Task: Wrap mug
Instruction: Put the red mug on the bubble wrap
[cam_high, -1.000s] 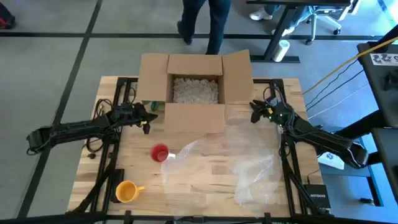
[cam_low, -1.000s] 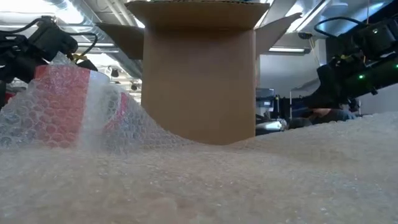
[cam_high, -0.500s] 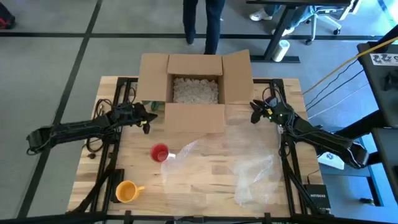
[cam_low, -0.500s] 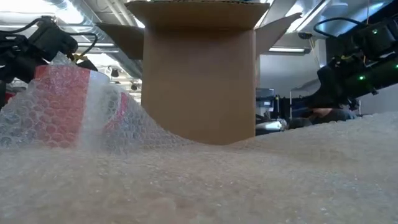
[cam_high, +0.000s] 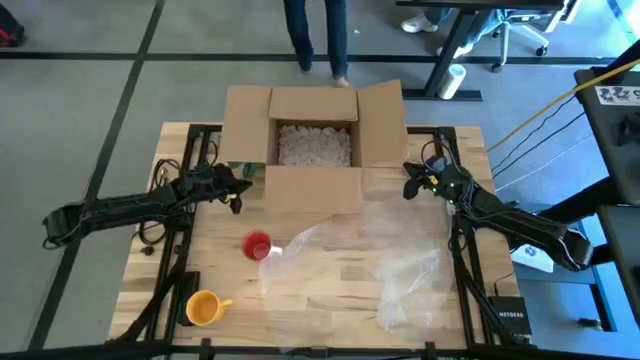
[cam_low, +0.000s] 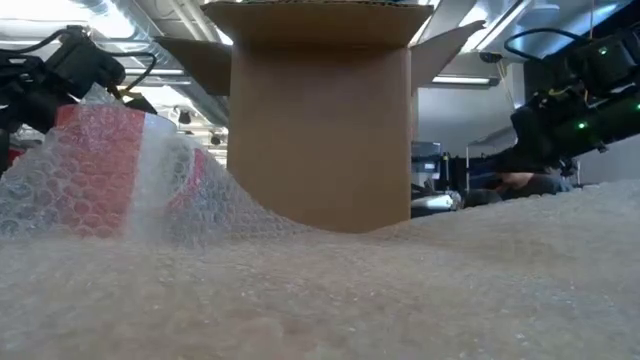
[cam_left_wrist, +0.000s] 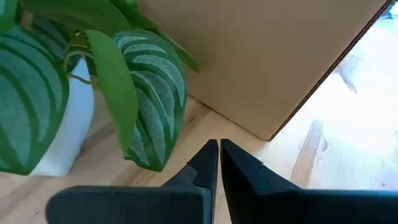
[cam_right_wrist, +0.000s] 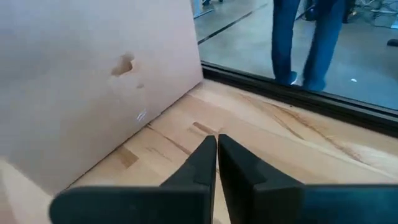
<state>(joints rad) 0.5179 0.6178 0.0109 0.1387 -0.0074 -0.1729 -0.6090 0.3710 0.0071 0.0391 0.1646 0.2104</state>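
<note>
**me:** Jaws on both sides are pinched together with nothing between them. My left gripper (cam_left_wrist: 216, 163) hangs by the near-left corner of the cardboard box (cam_high: 312, 145), next to a leafy plant in a white pot (cam_left_wrist: 59, 134). My right gripper (cam_right_wrist: 216, 154) sits off the box's right flap, low over the desk (cam_high: 330, 275).

**other:** so where's the mug then?

**me:** The red mug (cam_high: 257, 245) stands upright on the desk in front of the box, well apart from both arms, with one corner of a bubble wrap sheet (cam_high: 300, 250) up against it. More wrap (cam_high: 410, 285) is spread to the right. I'd guess the sheet's there so the mug can be rolled into it. An orange mug (cam_high: 204, 307) waits near the front-left edge.

**other:** progress?

**me:** Barely started imo, the mug isn't really covered yet. Box has packing peanuts (cam_high: 314, 144) in it, probably for afterwards.
</note>
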